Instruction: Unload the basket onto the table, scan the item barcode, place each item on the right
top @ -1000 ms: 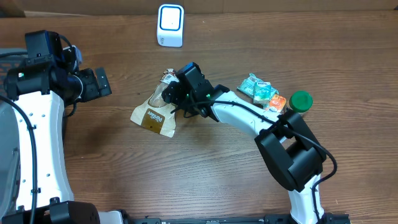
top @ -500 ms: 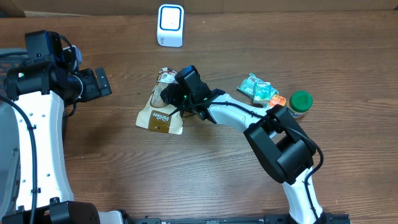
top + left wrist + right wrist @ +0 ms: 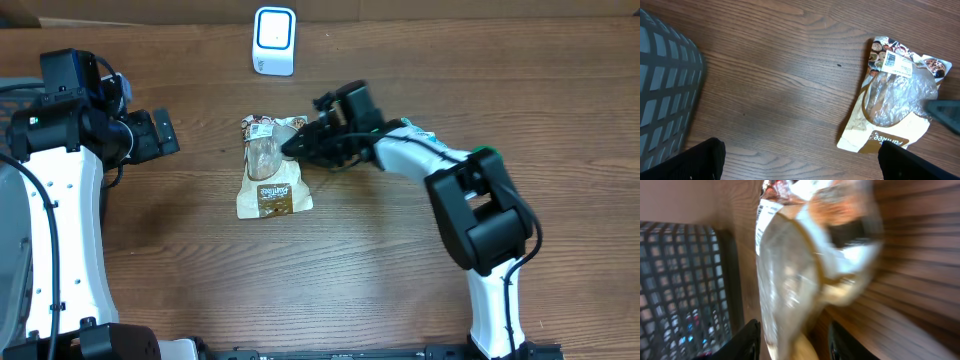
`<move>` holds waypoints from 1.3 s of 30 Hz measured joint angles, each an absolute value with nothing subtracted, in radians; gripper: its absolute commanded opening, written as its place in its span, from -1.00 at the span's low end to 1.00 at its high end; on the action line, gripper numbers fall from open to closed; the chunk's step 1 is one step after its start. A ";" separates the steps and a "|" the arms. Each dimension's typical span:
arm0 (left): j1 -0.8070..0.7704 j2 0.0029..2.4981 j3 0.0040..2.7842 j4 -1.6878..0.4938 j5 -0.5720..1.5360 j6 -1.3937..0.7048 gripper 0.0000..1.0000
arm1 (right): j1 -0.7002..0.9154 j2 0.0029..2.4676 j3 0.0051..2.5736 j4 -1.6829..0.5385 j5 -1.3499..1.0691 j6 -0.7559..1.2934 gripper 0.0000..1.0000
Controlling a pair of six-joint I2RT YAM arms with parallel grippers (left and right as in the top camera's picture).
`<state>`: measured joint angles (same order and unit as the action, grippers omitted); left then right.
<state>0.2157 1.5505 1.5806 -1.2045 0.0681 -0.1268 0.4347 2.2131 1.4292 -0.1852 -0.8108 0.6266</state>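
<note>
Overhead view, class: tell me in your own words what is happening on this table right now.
The right gripper is at the upper right edge of a brown snack bag lying flat on the wooden table. Whether it grips the bag is unclear. The bag's barcode label faces up. The left gripper hangs open off to the left, holding nothing. A white scanner stands at the table's far edge.

We see a tan-and-brown snack pouch (image 3: 272,190), clear-windowed, a brown wood-grain surface (image 3: 330,280), and a white-and-blue scanner (image 3: 274,40).
</note>
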 measured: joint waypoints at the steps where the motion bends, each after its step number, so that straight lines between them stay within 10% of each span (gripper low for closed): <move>1: 0.216 1.551 1.581 -1.205 0.068 -0.127 0.99 | 0.418 2.214 1.429 -0.205 -0.829 0.602 0.01; 21: 0.216 1.551 1.581 -1.205 0.068 -0.127 0.99 | 0.595 2.221 1.426 -0.086 -0.657 0.552 0.21; 39: 0.216 1.551 1.581 -1.205 0.068 -0.127 0.99 | 0.578 2.283 1.426 -0.027 -0.658 0.658 -0.92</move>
